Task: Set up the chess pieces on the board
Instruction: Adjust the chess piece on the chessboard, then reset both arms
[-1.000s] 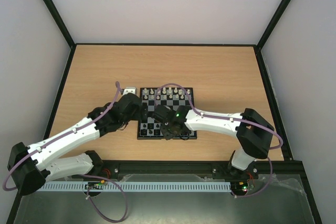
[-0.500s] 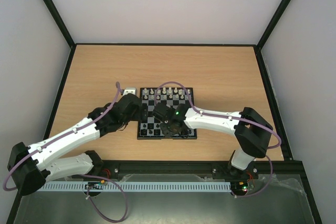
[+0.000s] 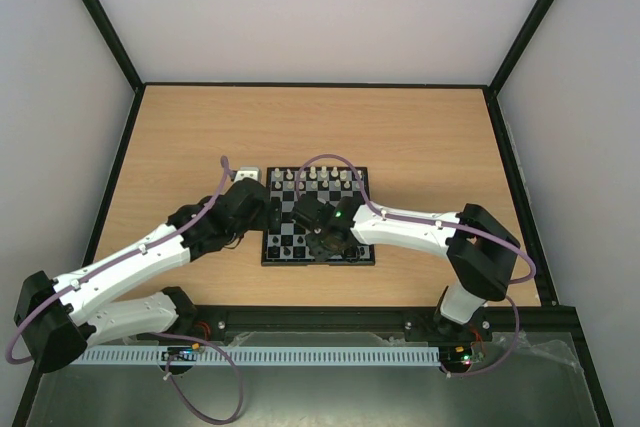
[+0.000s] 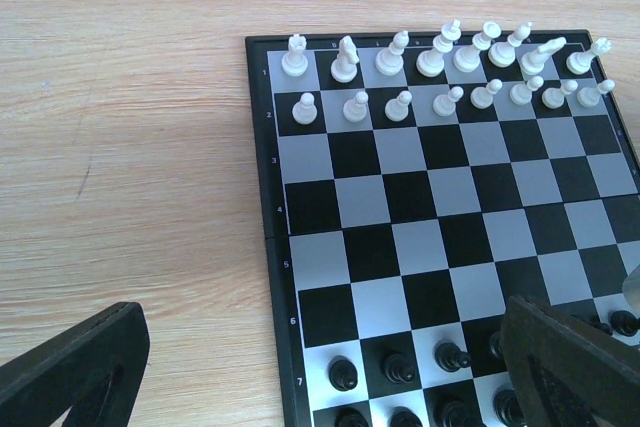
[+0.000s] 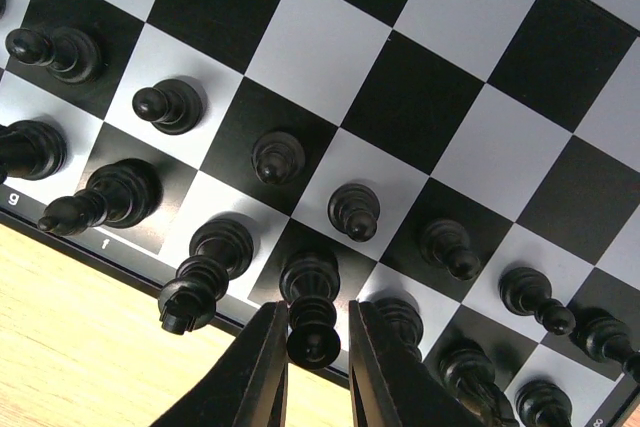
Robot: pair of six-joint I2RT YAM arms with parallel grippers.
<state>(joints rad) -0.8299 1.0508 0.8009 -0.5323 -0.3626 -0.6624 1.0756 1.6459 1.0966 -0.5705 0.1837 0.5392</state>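
Note:
The board lies mid-table, and it also shows in the left wrist view. Cream-white chess pieces fill its two far rows. Black chess pieces stand in the two near rows. My right gripper hangs over the near edge of the board. Its jaws are narrowly apart around a tall black piece that stands in the back row; one finger touches it and a gap shows on the other side. My left gripper is wide open and empty above the board's left side.
A small white part of my left wrist shows just off the board's far left corner. Bare wooden table surrounds the board. Black frame rails edge the table. Both arms crowd the board's near half.
My right gripper has shifted slightly left and away from the near edge over the black rows. The left arm has not moved.

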